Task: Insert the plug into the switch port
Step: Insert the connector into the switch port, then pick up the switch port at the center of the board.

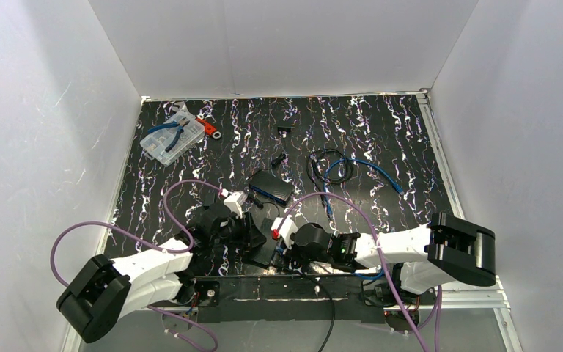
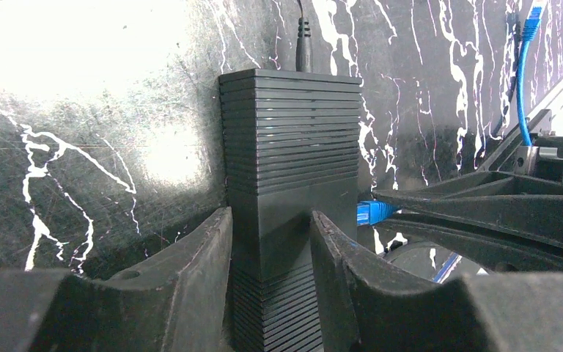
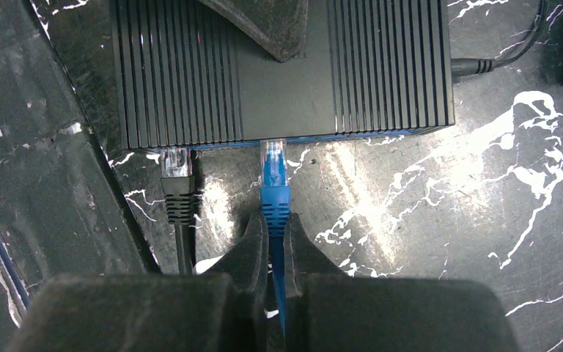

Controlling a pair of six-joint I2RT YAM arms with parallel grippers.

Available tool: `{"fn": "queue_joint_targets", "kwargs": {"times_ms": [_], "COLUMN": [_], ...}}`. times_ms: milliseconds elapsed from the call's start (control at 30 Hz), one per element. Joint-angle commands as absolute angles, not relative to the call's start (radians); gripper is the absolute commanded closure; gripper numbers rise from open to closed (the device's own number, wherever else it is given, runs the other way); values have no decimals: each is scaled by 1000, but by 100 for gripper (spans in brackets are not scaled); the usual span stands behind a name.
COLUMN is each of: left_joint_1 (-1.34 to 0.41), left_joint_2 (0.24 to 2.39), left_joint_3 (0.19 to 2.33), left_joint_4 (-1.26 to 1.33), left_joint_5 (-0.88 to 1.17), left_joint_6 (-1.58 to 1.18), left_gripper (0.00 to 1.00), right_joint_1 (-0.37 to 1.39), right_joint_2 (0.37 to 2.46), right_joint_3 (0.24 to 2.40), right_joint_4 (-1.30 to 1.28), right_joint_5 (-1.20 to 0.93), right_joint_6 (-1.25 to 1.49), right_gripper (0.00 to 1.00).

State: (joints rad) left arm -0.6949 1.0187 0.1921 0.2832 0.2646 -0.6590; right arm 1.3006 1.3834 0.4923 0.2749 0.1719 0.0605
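Black, white-veined surface [image 1: 381, 132] is seen in the top view, walled in white on three sides. Two arms are counted, the left arm [image 1: 146, 268] and the right arm [image 1: 403, 246], both bent inward to the near middle. One clear compartment case [image 1: 167, 141] is set at the far left. One pair of blue-handled pliers [image 1: 167, 128] is laid across its lid, and what is kept inside cannot be made out. One red-handled tool [image 1: 207, 126] is placed just beside the case. One coil of blue cable [image 1: 341, 170] is spread right of centre, and one dark flat box [image 1: 271, 187] is found near it.

From the left wrist, one ribbed black switch [image 2: 289, 132] is shown on the surface. The left gripper [image 2: 270, 220] is closed partway around it, one finger pressed to each side. One black lead [image 2: 304, 44] is plugged into the switch's far end.

From the right wrist, two plugs are counted at the switch's near face. One black plug [image 3: 176, 165] is set in a port on the left. One blue plug [image 3: 274, 172] is lined up at a middle port, its clear tip touching the port face; whether it is fully seated cannot be told. The right gripper [image 3: 275, 224] is pinched nearly closed on the blue plug's boot and cable.
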Motion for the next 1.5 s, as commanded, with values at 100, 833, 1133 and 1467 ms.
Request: {"fn": "queue_joint_targets", "kwargs": {"times_ms": [100, 833, 1133, 1467], "left_joint_1": [-726, -726, -726, -726], "left_joint_2": [998, 1017, 1028, 991], "left_joint_3": [153, 162, 180, 191], "left_joint_4": [190, 168, 140, 95], "left_joint_5": [431, 505, 506, 479], "left_joint_6": [-701, -727, -703, -697], "left_gripper": [62, 62, 62, 61], "right_joint_1": [1293, 1297, 1301, 1310], "right_joint_2": [1371, 1433, 1379, 1355], "right_joint_3": [536, 421, 416, 399], "right_joint_4": [695, 908, 831, 810], "right_joint_5": [290, -8, -71, -41], "right_joint_6": [117, -87, -212, -213], "right_gripper": [99, 99, 99, 99]}}
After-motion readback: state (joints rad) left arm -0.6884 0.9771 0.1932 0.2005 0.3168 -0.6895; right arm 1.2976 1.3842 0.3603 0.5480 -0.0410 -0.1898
